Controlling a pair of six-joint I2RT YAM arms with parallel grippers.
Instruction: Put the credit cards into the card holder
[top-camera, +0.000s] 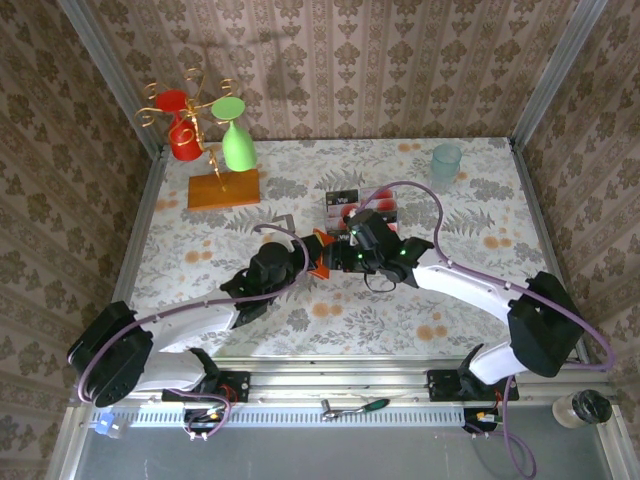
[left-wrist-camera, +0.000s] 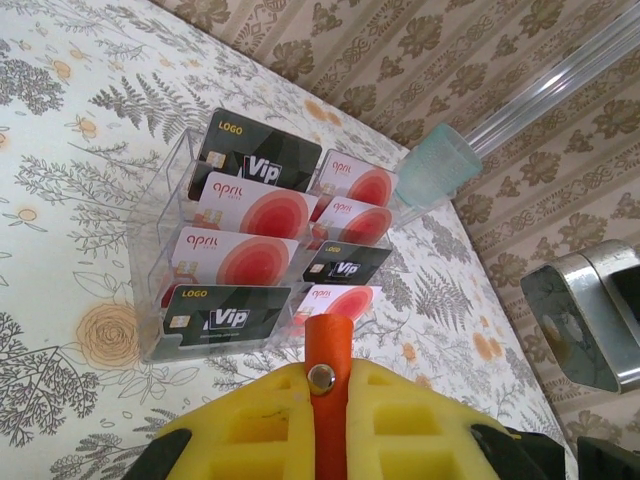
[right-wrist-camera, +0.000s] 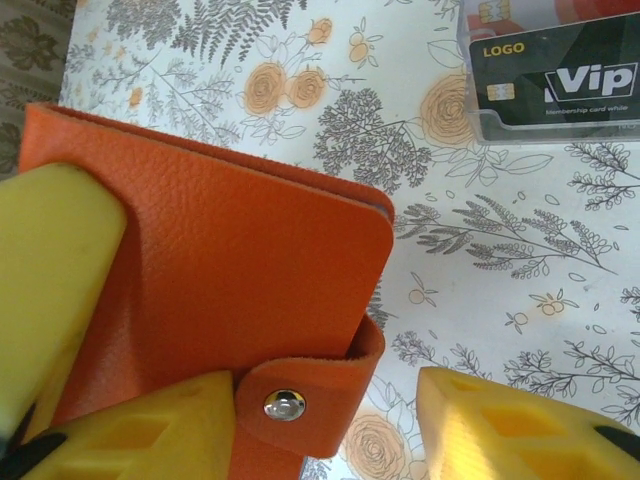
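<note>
The card holder (top-camera: 320, 256) is a closed orange leather wallet, held above the table between both arms. My left gripper (left-wrist-camera: 330, 385) is shut on the card holder's snap strap (left-wrist-camera: 328, 345), which stands between its yellow fingers. In the right wrist view the card holder (right-wrist-camera: 240, 260) is large and its snap tab (right-wrist-camera: 300, 395) lies between the spread jaws of my right gripper (right-wrist-camera: 325, 420), which is open. The credit cards (left-wrist-camera: 250, 240) stand in a clear tiered rack (top-camera: 355, 205); several are pale with red circles, others black. One black card (right-wrist-camera: 560, 85) shows at the top left of the rack.
A teal plastic cup (top-camera: 446, 160) stands at the back right, behind the rack. A wire stand with a red and a green glass on an orange wooden block (top-camera: 222, 190) is at the back left. Patterned walls enclose the table.
</note>
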